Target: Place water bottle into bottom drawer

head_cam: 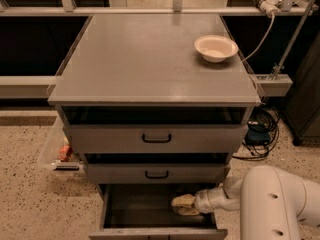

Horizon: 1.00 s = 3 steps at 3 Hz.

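Note:
The bottom drawer (150, 231) is pulled out under the two higher drawers, and its dark inside shows. My gripper (184, 204) reaches into it from the right and sits low over the right half of the drawer floor. It is shut on the water bottle (185, 210), which shows only as a pale crinkled lump at the gripper's tip. The white arm (275, 204) fills the lower right corner.
A white bowl (215, 48) stands at the back right of the grey cabinet top (150, 59). The top drawer (156, 138) and middle drawer (156, 174) are closed. A clear bin (57, 151) sits on the floor at the left, with cables (260, 131) at the right.

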{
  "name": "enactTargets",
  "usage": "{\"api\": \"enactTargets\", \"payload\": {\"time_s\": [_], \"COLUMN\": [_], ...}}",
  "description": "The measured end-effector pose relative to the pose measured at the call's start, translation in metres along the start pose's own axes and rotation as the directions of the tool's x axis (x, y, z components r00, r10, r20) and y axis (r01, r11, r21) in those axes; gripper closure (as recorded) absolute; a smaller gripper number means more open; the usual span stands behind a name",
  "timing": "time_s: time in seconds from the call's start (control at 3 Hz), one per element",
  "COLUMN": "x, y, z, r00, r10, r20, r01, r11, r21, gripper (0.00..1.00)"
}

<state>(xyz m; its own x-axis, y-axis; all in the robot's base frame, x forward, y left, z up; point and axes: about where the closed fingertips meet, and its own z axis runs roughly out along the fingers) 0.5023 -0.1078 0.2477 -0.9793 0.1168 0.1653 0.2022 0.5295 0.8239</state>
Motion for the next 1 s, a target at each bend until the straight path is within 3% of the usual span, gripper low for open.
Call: {"api": "enactTargets", "payload": {"time_s": [1.0], "x": [-0.015], "y": [-0.017], "z": [0.011], "r00": [0.998], "r10": [0.050], "r20": [0.039], "r01": [-0.052], "r11": [0.9976], "r21": [0.045], "gripper": [1.00]}}
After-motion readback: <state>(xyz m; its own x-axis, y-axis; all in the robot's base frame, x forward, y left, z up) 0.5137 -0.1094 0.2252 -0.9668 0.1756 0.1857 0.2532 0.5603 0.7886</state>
